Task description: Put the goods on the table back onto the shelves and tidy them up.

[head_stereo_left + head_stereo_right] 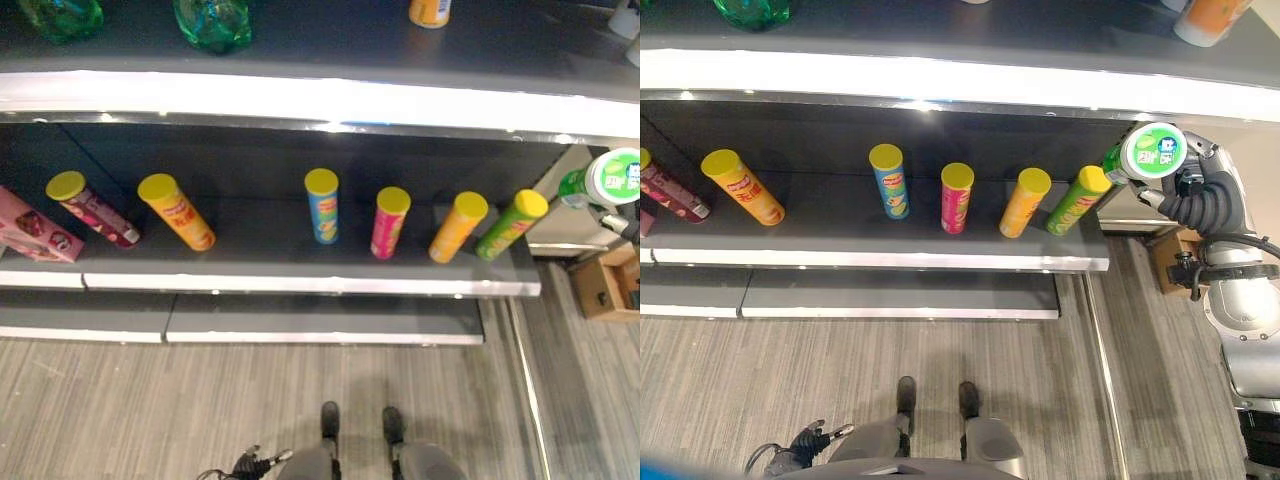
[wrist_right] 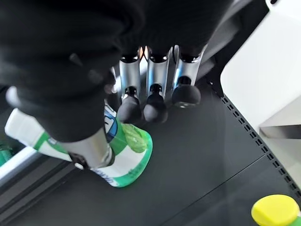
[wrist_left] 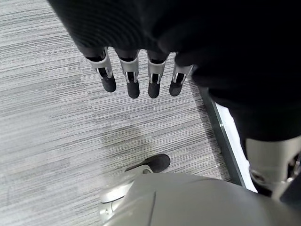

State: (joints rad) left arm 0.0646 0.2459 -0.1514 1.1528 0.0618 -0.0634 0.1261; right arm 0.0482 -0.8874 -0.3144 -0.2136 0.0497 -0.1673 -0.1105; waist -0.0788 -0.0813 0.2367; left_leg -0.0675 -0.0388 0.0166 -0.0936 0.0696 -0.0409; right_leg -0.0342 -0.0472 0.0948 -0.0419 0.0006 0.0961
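Observation:
My right hand is shut on a green and white tub and holds it up at the right end of the middle shelf, just right of the green tube. The right wrist view has the thumb and fingers wrapped round the tub above the dark shelf board. Along that shelf stand several yellow-lidded crisp tubes: dark red, orange, blue, pink and yellow-orange. My left hand hangs low over the carpet, open and holding nothing.
A pink box lies at the shelf's left end. The upper shelf carries green bottles and an orange can. A lower shelf board juts out below. A cardboard box sits on the floor at the right.

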